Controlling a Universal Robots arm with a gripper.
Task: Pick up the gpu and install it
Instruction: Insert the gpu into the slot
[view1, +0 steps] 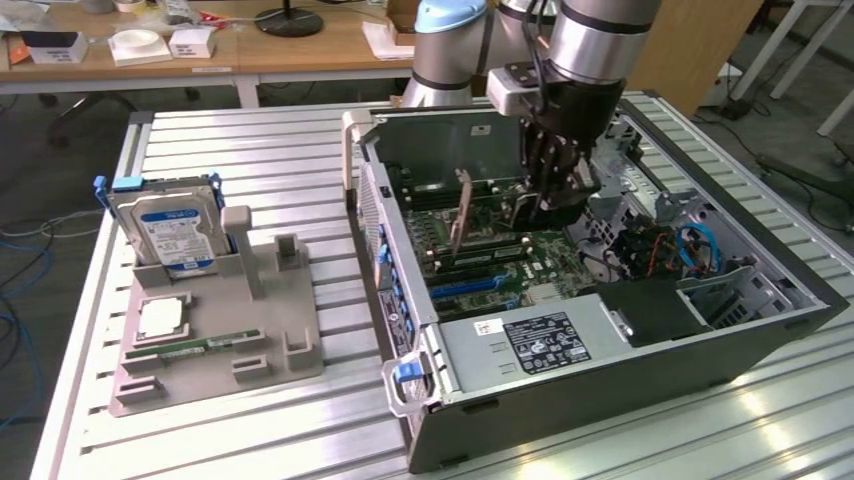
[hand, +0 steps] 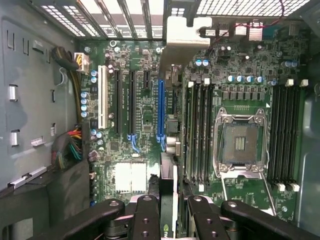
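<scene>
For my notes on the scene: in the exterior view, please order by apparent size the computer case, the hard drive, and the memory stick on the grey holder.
1. Computer case, largest.
2. Hard drive.
3. Memory stick, smallest.

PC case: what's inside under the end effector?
Inside the case: the motherboard with empty slots, and an open CPU socket. The end effector holds the gpu edge-on above them; the board directly beneath is covered.
</scene>
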